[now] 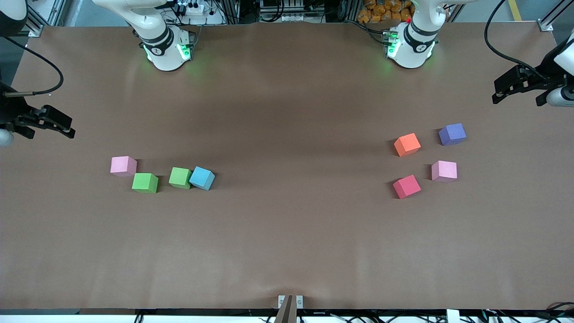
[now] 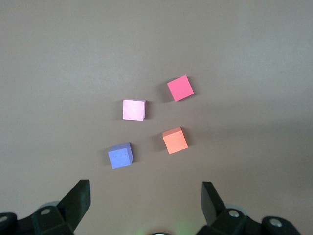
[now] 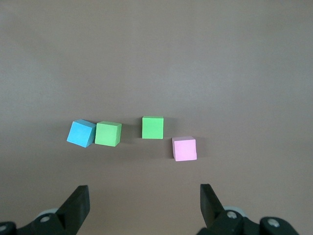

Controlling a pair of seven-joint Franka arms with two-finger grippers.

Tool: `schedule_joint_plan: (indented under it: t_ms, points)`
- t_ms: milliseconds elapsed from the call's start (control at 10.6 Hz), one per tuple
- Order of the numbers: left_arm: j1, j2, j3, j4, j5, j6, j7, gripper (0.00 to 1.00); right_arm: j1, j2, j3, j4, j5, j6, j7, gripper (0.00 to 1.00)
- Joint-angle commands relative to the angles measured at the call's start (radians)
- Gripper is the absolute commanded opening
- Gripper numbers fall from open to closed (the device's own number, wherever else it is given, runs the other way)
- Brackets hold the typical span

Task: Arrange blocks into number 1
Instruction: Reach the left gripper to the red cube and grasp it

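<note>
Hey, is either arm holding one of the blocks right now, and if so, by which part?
Nothing is held. The left tool and right tool are both open and empty; all blocks lie on the table.

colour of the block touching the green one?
Light blue foam cube, against a green foam cube; clearest in the right wrist view.

Left gripper hanging over the brown table surface, black fingers spread wide, nothing between them. Four small matte foam cubes apart from one another on the table: red cube, pink cube, orange cube, blue-purple cube. Blue-purple and orange cubes closest to the gripper; none touching it.
</note>
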Motion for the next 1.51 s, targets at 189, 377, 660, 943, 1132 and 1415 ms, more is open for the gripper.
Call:
schedule_joint_plan:
  t_ms: [189,377,660,943,1132,1415]
  points:
    - [-0.015,0.013,0.004,0.027,-0.004,-0.024,0.012,1.00,0.007,-0.001,-0.002,0.015,0.000,-0.018,0.013,1.00]
    - [-0.011,0.036,0.004,0.027,-0.004,-0.024,0.013,1.00,0.007,-0.001,-0.002,0.015,0.000,-0.020,0.012,1.00]
    - [-0.006,0.128,0.009,0.021,0.025,-0.018,-0.016,1.00,0.007,-0.001,-0.002,0.017,0.000,-0.020,0.012,1.00]
    - [-0.015,0.271,0.000,-0.007,0.070,0.072,-0.108,1.00,0.001,-0.017,0.000,0.015,0.004,-0.018,0.009,1.00]
    - [-0.009,0.291,0.000,-0.115,0.069,0.210,-0.145,1.00,0.000,-0.030,-0.002,0.007,0.005,-0.018,0.007,1.00]
    - [-0.011,0.326,0.000,-0.259,0.066,0.425,-0.212,1.00,0.001,-0.027,0.000,0.007,0.005,-0.018,0.016,1.00]
